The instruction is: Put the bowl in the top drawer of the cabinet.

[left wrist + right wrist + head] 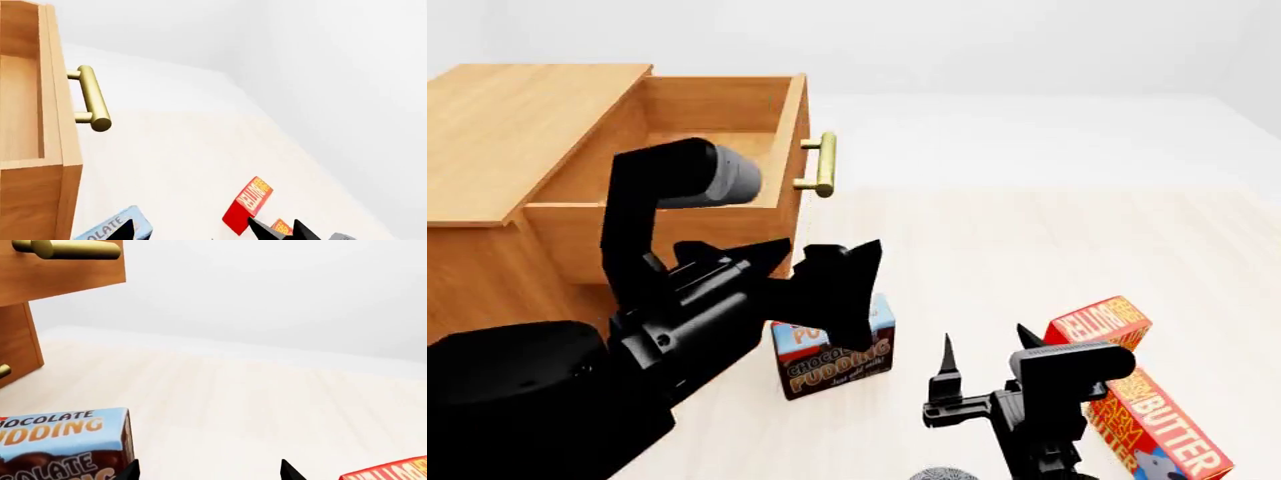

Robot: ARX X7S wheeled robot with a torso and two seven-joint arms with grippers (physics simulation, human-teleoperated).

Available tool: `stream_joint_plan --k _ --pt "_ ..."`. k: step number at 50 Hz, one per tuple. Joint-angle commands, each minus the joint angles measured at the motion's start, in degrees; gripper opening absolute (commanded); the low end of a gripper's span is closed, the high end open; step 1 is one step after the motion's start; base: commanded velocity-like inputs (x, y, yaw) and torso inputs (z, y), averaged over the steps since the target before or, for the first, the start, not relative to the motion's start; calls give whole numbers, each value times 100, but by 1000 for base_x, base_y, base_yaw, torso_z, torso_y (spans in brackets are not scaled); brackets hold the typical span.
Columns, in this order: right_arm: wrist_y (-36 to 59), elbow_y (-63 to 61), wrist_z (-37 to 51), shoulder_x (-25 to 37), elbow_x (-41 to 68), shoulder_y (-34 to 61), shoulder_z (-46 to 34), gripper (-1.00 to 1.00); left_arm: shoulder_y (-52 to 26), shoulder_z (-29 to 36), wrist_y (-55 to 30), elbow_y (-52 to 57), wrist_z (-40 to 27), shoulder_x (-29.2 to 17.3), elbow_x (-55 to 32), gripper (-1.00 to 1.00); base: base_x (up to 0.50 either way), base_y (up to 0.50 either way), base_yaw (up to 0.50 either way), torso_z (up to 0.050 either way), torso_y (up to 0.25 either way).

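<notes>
The cabinet [507, 130] stands at the left. Its top drawer [714, 125] is pulled out, and the inside that shows is bare wood. The brass handle [817, 165] faces right. My left gripper [803, 262] hangs open just in front of the drawer's front, above the pudding box, holding nothing. In its own view the drawer's wall [57, 100] is beside it. My right gripper [988, 345] is open, fingertips up, between the two boxes. A grey speckled sliver [941, 474] at the bottom edge below it may be the bowl, mostly out of frame.
A chocolate pudding box [834, 350] stands on the pale floor under the left gripper. A red and orange butter box [1134, 400] lies to the right. The lower drawer's handle [3, 371] peeks in beside the cabinet's front. A white wall rises behind.
</notes>
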Motion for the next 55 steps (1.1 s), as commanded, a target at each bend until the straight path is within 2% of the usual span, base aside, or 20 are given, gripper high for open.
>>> stream_joint_plan --k 1,11,22,33,44,55 --pt "6 123 9 -4 36 171 78 100 1027 -7 4 67 720 -202 544 100 0 0 0 0 0" --pt "428 -819 391 379 255 1 460 100 1698 391 -97 -596 1622 35 1274 100 0 0 0 0 0" --pt "1232 -1447 642 577 390 445 431 100 2126 774 -131 -1252 2381 270 1854 100 0 0 0 0 0" --pt "1777 -1753 737 699 547 941 476 100 2470 1139 -164 -1417 2795 463 2250 100 0 0 0 0 0" --pt "1771 -1834 765 786 585 895 580 100 2731 1399 -202 -1544 3237 482 2541 100 0 0 0 0 0" --pt "1717 -1792 803 771 473 849 482 100 2887 1640 -228 -1771 3321 642 2760 100 0 0 0 0 0"
